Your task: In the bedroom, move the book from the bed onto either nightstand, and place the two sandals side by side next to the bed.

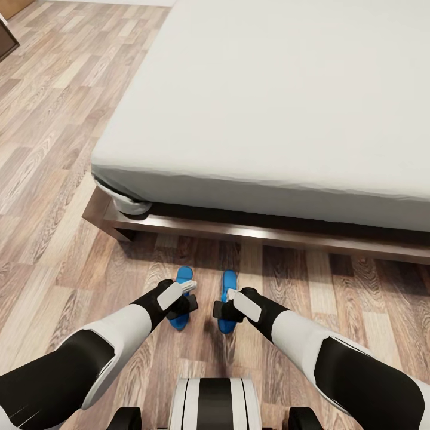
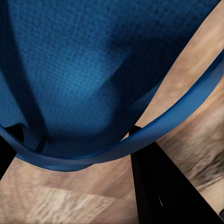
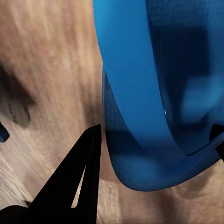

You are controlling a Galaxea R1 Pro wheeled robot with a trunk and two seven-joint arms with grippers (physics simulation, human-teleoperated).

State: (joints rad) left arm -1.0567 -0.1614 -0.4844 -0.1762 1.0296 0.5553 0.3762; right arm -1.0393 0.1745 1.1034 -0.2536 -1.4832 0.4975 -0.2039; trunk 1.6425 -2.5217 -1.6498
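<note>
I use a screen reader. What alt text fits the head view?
Two blue sandals lie side by side on the wood floor beside the bed, with the left claw and right claw down at them.

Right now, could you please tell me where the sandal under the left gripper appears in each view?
Head view: left sandal, on the wood-plank floor beside the bed, partly under the left gripper.
Left wrist view: its sole and strap, close up.
Right wrist view: the other sandal instead.
Shared landmark: that wood-plank floor.
</note>
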